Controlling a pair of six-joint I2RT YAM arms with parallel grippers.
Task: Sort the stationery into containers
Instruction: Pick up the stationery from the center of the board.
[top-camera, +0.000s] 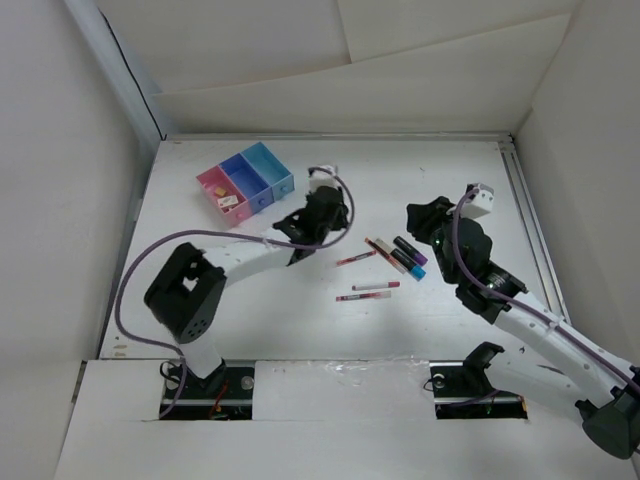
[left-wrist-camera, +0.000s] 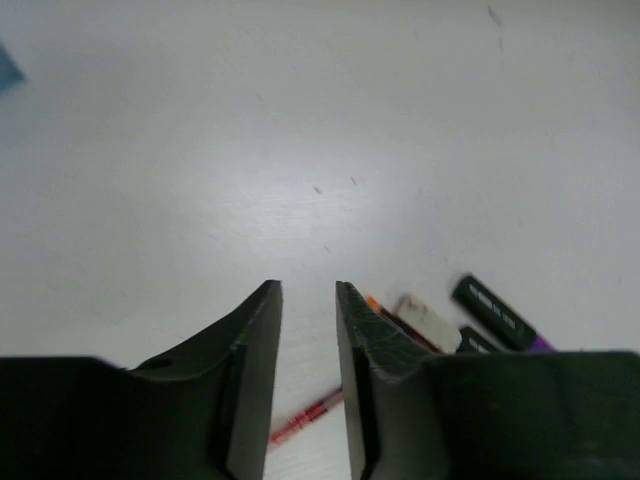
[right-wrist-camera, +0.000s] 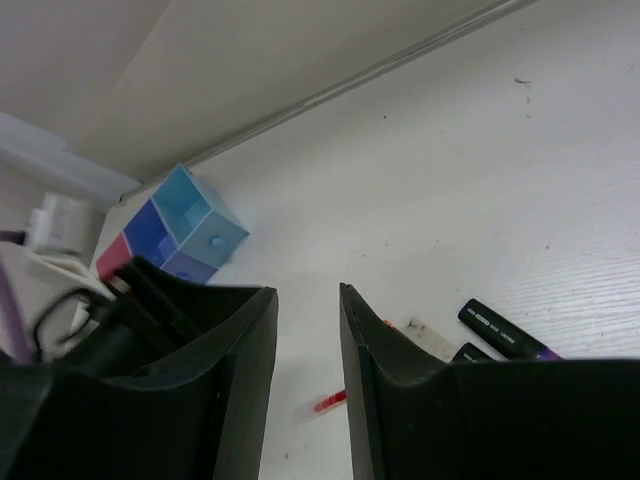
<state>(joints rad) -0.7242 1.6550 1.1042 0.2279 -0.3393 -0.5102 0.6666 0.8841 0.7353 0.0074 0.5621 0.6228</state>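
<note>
White bench (top-camera: 450, 170) seen from above: containers (top-camera: 245, 186) far left; pens (top-camera: 375, 286) and markers (top-camera: 410, 251) loose mid-bench between left tool (top-camera: 299, 246) and right tool (top-camera: 414, 215). Left wrist: jaws parted, empty, red pen (left-wrist-camera: 305, 419) below. Right wrist: jaws parted, empty.

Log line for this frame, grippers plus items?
left gripper: open, empty | right gripper: open, empty | markers, pens: on table | pink bin: beige item inside
</note>
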